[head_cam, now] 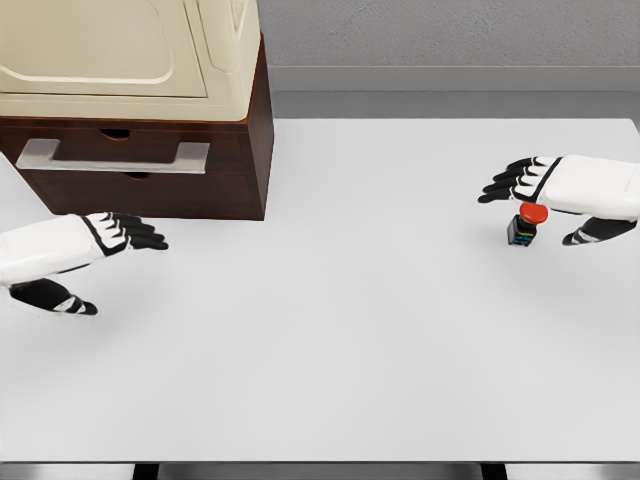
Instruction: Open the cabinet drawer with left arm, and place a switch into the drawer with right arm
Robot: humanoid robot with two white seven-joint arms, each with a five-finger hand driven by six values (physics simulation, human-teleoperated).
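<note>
The drawer (135,165) of the dark cabinet (255,140) at ten o'clock looks shut, so nothing inside it can be seen, and the left hand (95,245), fingers spread and empty, hovers below its grey handle (113,155); approaching from that low, it could bump the drawer front instead of hooking the bar. Over at three o'clock the switch (524,225), red cap up, stands on the white table (350,330) just under the right hand (555,190), whose fingers are wide and hold nothing. I reckon a careless closing there could tip so small a thing over.
</note>
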